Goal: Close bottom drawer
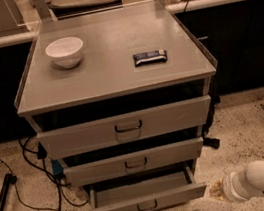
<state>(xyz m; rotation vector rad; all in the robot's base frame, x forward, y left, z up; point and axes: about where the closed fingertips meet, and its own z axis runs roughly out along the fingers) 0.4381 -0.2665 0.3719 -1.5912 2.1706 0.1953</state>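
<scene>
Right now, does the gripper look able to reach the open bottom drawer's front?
Likely yes: the gripper hangs low just right of the bottom drawer, with nothing visible between them.

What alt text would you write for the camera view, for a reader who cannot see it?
The bottom drawer of a grey three-drawer cabinet stands pulled out, with the gripper low on the right, near its front corner. On top sit a white bowl and a dark packet.
</scene>
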